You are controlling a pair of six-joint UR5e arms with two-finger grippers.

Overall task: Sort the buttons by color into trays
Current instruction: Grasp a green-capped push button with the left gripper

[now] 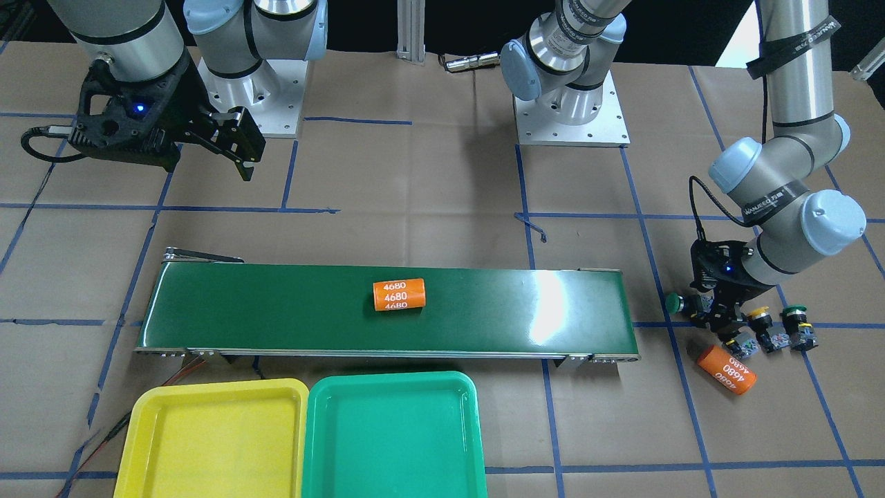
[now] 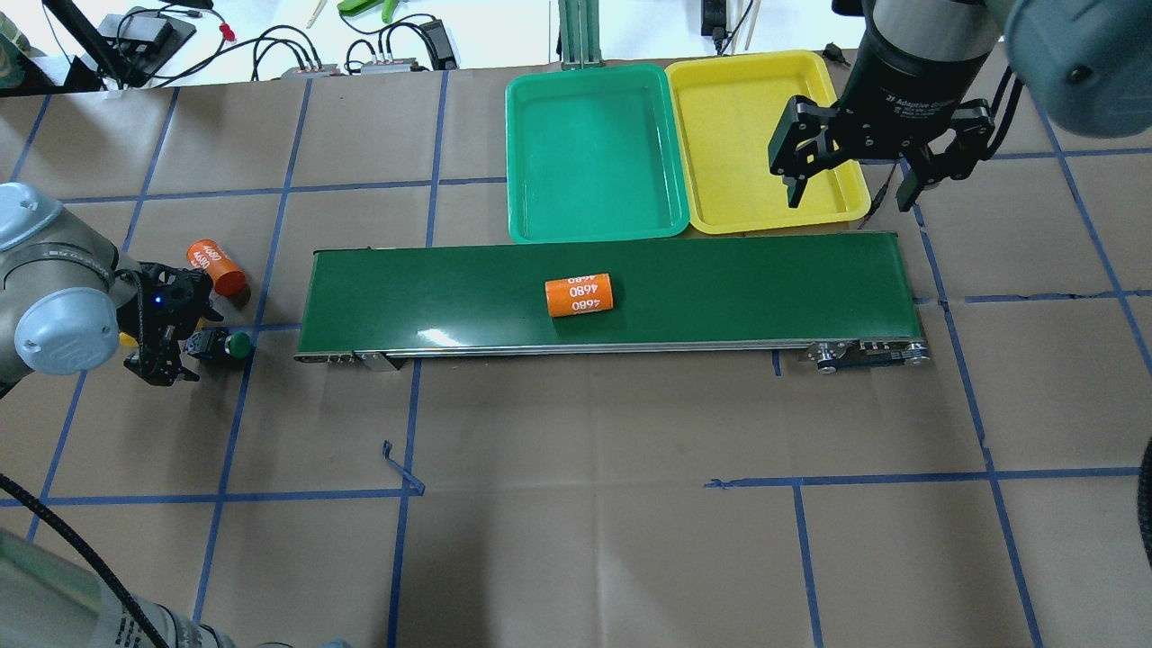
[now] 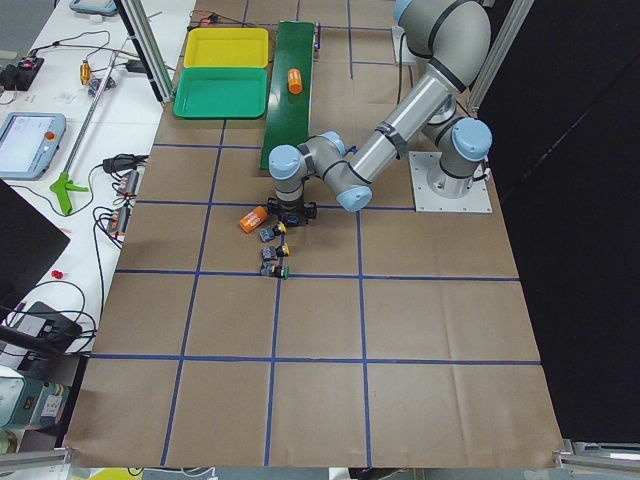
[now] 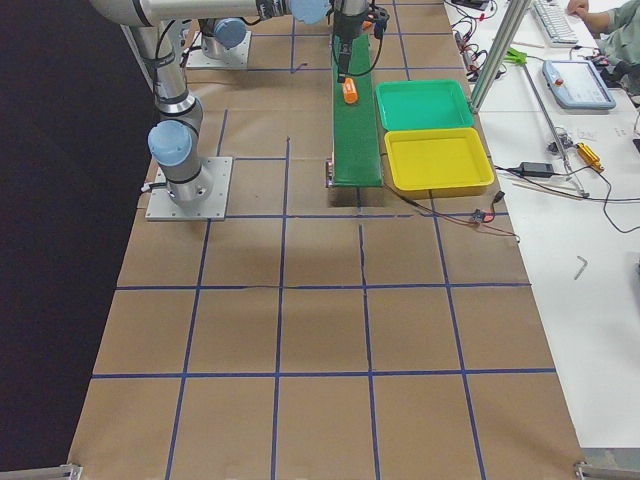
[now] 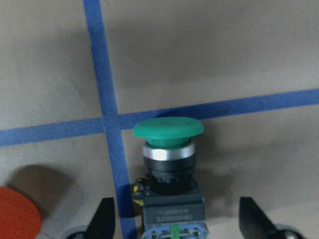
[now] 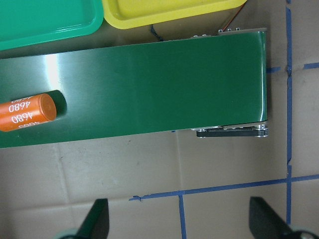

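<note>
A green-capped button (image 5: 168, 130) lies on its side on the paper, its black body between the fingers of my left gripper (image 5: 177, 224). The fingers stand well apart on either side and do not grip it. The same button (image 1: 674, 302) and left gripper (image 1: 715, 321) are at the conveyor's end. A yellow-capped button (image 1: 759, 316) and another green-capped button (image 1: 796, 312) lie just beyond. A further button body (image 1: 740, 346) lies by the gripper with its cap hidden. The yellow tray (image 1: 214, 443) and green tray (image 1: 394, 436) are empty. My right gripper (image 2: 850, 184) is open and empty, high over the conveyor's other end.
The long dark-green conveyor belt (image 1: 276, 311) carries one orange "4680" cylinder (image 1: 399, 294). A second orange cylinder (image 1: 726, 370) lies on the table close to the buttons. The arm bases (image 1: 570, 114) stand behind the belt. Cables run near the yellow tray.
</note>
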